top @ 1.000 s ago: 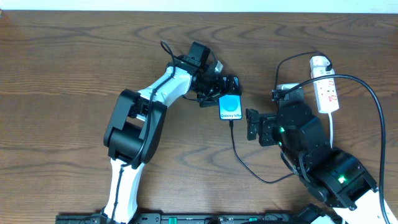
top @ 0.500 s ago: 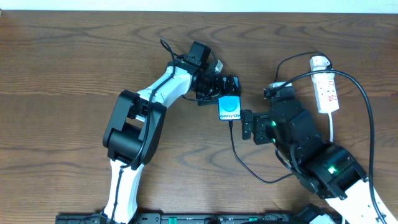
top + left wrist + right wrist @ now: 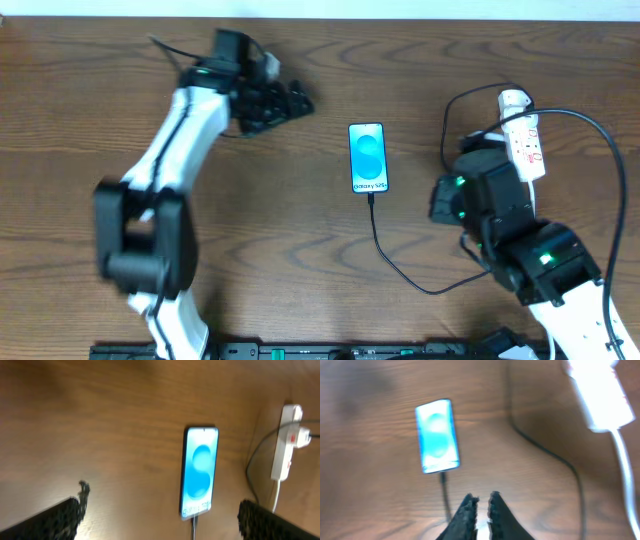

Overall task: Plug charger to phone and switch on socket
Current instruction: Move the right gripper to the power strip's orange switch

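The socket [image 3: 528, 150] lies at the right side of the tabletop [image 3: 80, 120], lengthwise away from us, with its red-marked switches [image 3: 530, 143] facing up and the white adapter [image 3: 513, 100] at its far end. From that adapter the charger [image 3: 400, 270] loops down and round to the near edge of the phone [image 3: 367, 157], where its plug appears seated; the phone lies flat mid-table, screen lit.

We judge the plugging done and the switch to be the step in hand. To do it well, we keep the right gripper [image 3: 480, 502] as it is, fingers drawn together with nothing between them, so they make one blunt tip. We bring that tip over the switch beside the adapter and press straight down. A sideways push would slide the light strip. We also keep clear of the charger, so the plug is not tugged out.

The socket sits ahead and to the right of the right gripper, near but not touching; the phone is ahead to its left. The left gripper [image 3: 288, 105] hangs with fingers wide apart, empty, well left of the phone.
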